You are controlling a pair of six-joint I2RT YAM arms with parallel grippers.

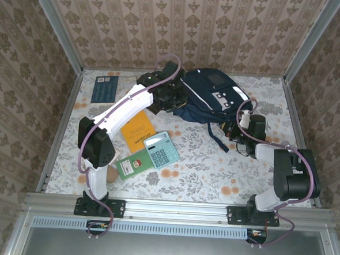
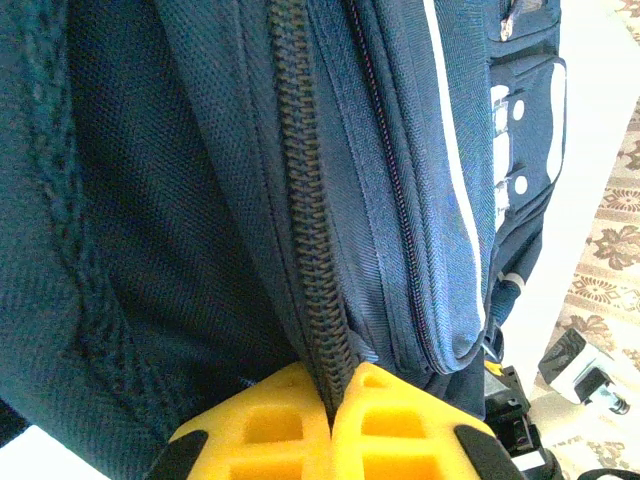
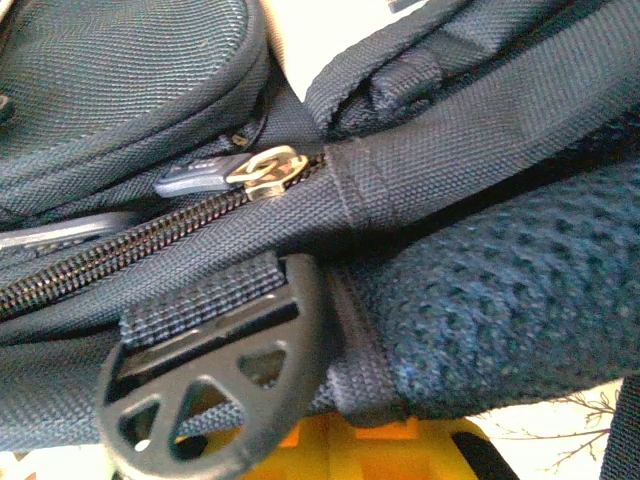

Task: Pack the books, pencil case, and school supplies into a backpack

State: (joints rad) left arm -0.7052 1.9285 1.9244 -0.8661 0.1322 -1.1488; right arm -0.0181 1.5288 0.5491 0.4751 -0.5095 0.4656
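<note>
The navy backpack [image 1: 213, 95] lies at the back middle of the table. My left gripper [image 1: 169, 102] is at its left edge; in the left wrist view its yellow fingers [image 2: 270, 420] are shut on the backpack's zipper seam [image 2: 310, 240]. My right gripper [image 1: 235, 131] is at the backpack's front right, shut on the end of a padded strap [image 3: 500, 300] beside a black buckle [image 3: 215, 385]. A dark blue book [image 1: 106, 89], an orange-yellow book [image 1: 137, 131], a small green book [image 1: 132, 164], the light blue calculator [image 1: 161, 149] and the tan pencil case [image 1: 112, 173] lie on the table to the left.
A gold-coloured zipper pull [image 3: 255, 165] sits at the end of a closed zipper above the buckle. A loose dark strap [image 1: 218, 136] trails toward the front from the backpack. Metal rails [image 1: 64, 115] and patterned walls border the floral tabletop [image 1: 202, 170].
</note>
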